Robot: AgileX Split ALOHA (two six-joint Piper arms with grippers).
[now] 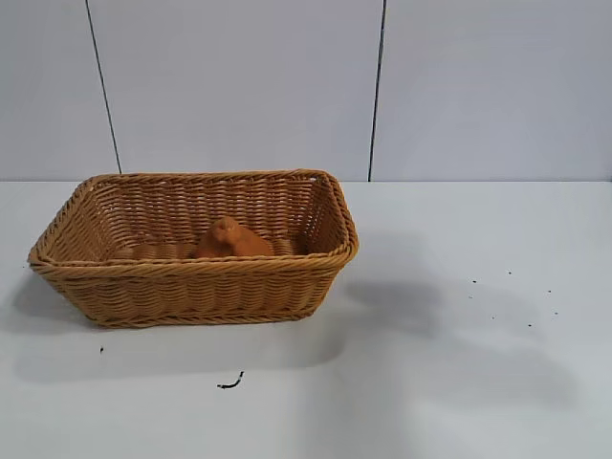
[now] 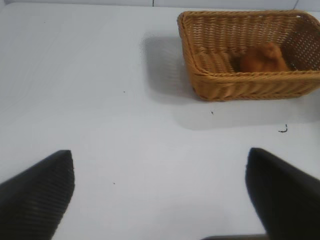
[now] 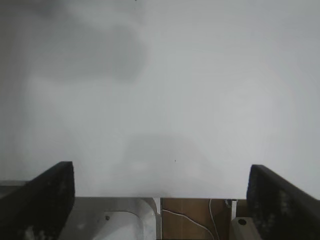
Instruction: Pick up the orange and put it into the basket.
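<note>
The tan wicker basket [image 1: 191, 287] stands on the white table at the left in the exterior view. The dull-orange orange [image 1: 232, 239] lies inside it, near the middle of the floor. Both also show in the left wrist view: the basket [image 2: 240, 85] and the orange [image 2: 262, 59] in it. My left gripper [image 2: 160, 192] is open and empty, over bare table well away from the basket. My right gripper [image 3: 160, 197] is open and empty, over the table's edge. Neither arm shows in the exterior view.
A small dark curl of debris [image 1: 230, 382] lies on the table in front of the basket, with a few dark specks [image 1: 529, 325] at the right. Below the table edge in the right wrist view are a metal bracket [image 3: 120, 220] and a white cable [image 3: 187, 220].
</note>
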